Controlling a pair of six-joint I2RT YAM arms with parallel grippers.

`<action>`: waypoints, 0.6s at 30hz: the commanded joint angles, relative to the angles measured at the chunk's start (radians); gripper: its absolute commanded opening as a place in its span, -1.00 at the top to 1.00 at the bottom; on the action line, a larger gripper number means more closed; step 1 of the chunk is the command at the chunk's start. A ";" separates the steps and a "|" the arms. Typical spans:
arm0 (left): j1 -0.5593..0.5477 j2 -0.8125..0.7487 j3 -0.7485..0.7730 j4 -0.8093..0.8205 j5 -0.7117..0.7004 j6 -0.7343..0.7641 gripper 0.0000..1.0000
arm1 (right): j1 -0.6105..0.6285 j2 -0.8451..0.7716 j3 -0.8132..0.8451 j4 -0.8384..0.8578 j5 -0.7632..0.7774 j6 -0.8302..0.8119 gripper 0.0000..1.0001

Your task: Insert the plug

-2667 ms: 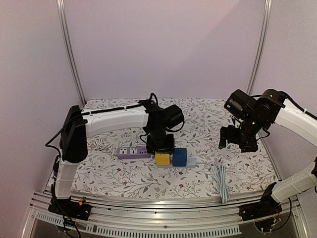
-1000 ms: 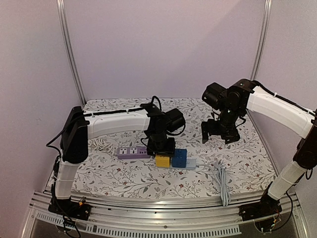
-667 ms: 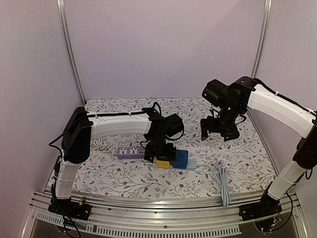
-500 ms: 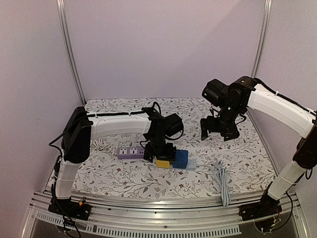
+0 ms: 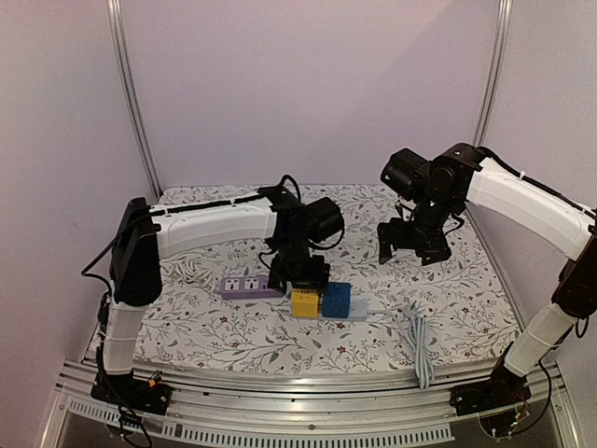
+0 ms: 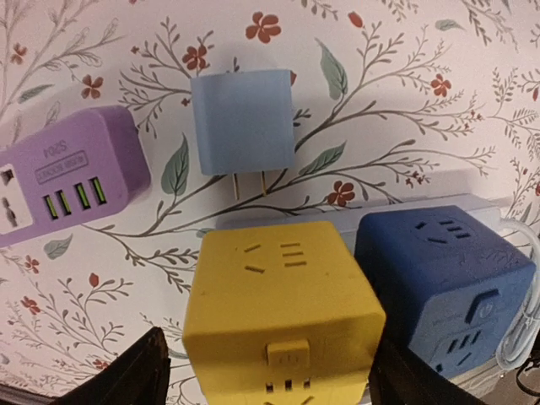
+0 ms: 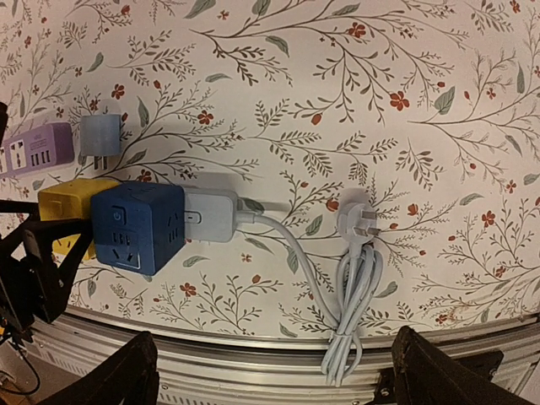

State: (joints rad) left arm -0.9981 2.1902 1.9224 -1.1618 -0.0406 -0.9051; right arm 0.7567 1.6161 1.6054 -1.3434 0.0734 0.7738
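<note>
Left fingers (image 6: 135,380) have lifted and spread wide above the yellow cube (image 6: 278,312); right fingers (image 7: 118,380) hang open.

Pale blue plug (image 6: 243,122), yellow cube (image 6: 283,308), navy cube (image 6: 443,278) and purple strip (image 6: 72,173) sit on white, red-flowered leafy cloth (image 6: 405,101).

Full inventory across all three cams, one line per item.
purple socket block: 1, purple, left of the cubes
plug adapter: 1, light blue, loose on the cloth behind the yellow cube
yellow cube: 1, yellow, beside the blue cube
blue cube: 1, blue, right of yellow
white block: 1, white, against the blue cube
cord bundle: 1, white, front right
loose cable: 1, white, far left
tablecloth: 1, floral
left gripper: black, open, over the yellow cube
right gripper: black, open, raised at right
</note>
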 commanded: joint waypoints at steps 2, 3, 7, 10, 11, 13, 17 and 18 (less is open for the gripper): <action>0.028 -0.076 0.023 -0.032 0.032 -0.003 -0.61 | -0.003 -0.013 -0.009 -0.037 -0.005 0.010 -0.90; 0.029 -0.077 0.015 -0.033 0.033 -0.003 -0.62 | -0.003 -0.010 -0.013 -0.033 -0.011 0.011 -0.90; 0.035 -0.107 0.008 -0.036 0.007 0.002 -0.62 | -0.003 -0.003 -0.017 -0.018 -0.027 0.015 -0.89; 0.049 -0.155 0.007 -0.036 -0.003 0.009 -0.61 | -0.003 0.001 -0.028 -0.003 -0.041 0.016 -0.89; 0.056 -0.172 0.004 -0.035 -0.001 0.013 -0.60 | -0.003 0.001 -0.035 0.004 -0.047 0.016 -0.89; 0.071 -0.220 -0.022 -0.028 0.005 0.026 -0.55 | -0.002 0.001 -0.051 0.016 -0.057 0.017 -0.89; 0.098 -0.322 -0.176 0.100 0.111 0.103 -0.41 | 0.000 -0.008 -0.086 0.038 -0.061 0.022 -0.89; 0.105 -0.343 -0.224 0.133 0.133 0.125 -0.38 | 0.000 -0.011 -0.094 0.040 -0.061 0.022 -0.89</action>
State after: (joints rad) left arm -0.9264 1.9392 1.8286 -1.1309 -0.0048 -0.8677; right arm 0.7567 1.6165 1.5429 -1.3277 0.0257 0.7826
